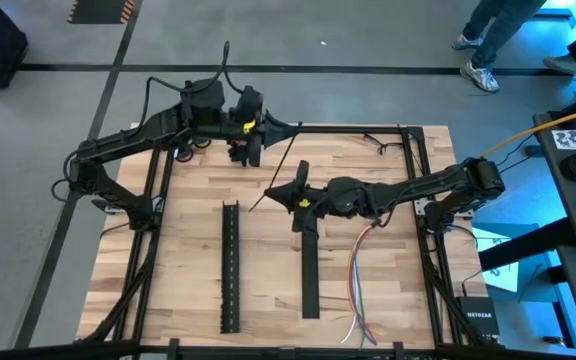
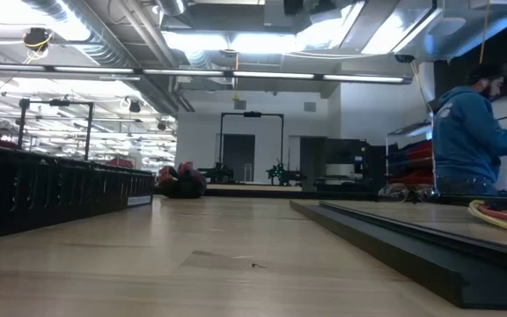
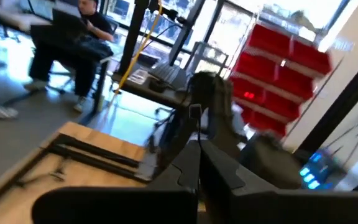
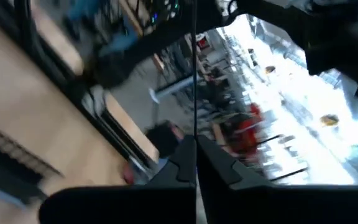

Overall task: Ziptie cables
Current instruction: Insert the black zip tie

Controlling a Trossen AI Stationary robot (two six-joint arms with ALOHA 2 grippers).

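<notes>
A thin dark ziptie [image 1: 283, 165] runs slanting above the table's middle, from my left gripper [image 1: 294, 129] at the far side toward the near left. My left gripper [image 3: 197, 146] is shut on it, and so is my right gripper [image 1: 270, 194] [image 4: 196, 142] lower on the strap. The cables [image 1: 358, 285], a loose bundle of red, white, blue and grey wires, lie flat on the table at the near right, touched by no gripper. The low view shows them as a low coil [image 2: 503, 214] at the right. My left gripper pinches the ziptie [image 3: 194, 115] between its two fingertips, pointing level toward the table's right. A short piece of strap stands out past the tips. The strap is clear of the table. My right gripper pinches the ziptie [image 4: 196, 127] between its two fingertips, coming level from the table's right, with its fingers across the strap. A short end of strap [image 4: 196, 56] sticks out beyond the tips, clear of the table.
A long black slotted channel [image 1: 230, 265] lies lengthwise at the left of the middle, and its flat black cover [image 1: 310, 275] lies beside the cables. A black frame [image 1: 408, 150] borders the table. A person [image 2: 473, 141] sits beyond the table's right side.
</notes>
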